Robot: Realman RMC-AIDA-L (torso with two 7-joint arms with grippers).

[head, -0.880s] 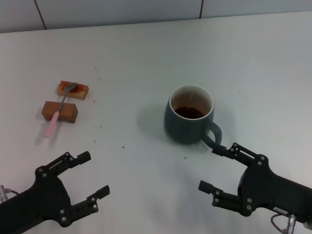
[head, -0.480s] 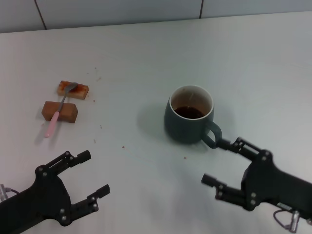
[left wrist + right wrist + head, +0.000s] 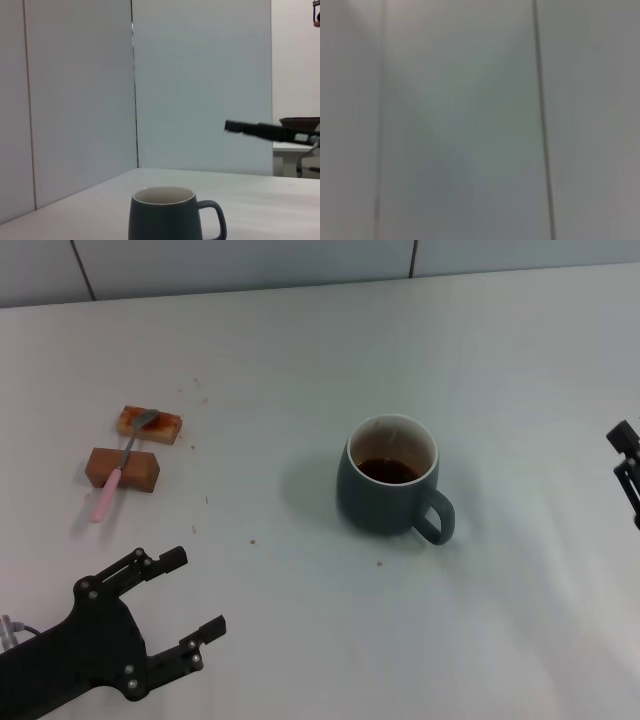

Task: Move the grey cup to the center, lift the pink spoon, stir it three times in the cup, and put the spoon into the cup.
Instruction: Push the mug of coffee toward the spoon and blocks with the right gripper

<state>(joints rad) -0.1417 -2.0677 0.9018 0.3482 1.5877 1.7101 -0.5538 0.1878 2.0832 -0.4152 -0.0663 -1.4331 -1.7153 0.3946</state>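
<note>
The grey cup [image 3: 388, 492] stands upright near the middle of the white table, handle toward the front right, with dark brown liquid inside. It also shows in the left wrist view [image 3: 165, 215]. The pink spoon [image 3: 112, 482] lies at the far left, resting across two brown blocks, its metal bowl on the farther block. My left gripper [image 3: 195, 593] is open and empty at the front left, well short of the spoon. My right gripper [image 3: 626, 455] shows only as a dark part at the right edge, far from the cup.
Two brown rectangular blocks [image 3: 123, 468] [image 3: 150, 423] lie under the spoon. Small crumbs are scattered between the blocks and the cup. A panelled wall [image 3: 250, 260] runs along the table's back edge. The right wrist view shows only wall panels.
My right gripper has pulled away from the cup's handle and gone up and right to the picture's edge. The cup, the spoon and the left gripper have not moved.
</note>
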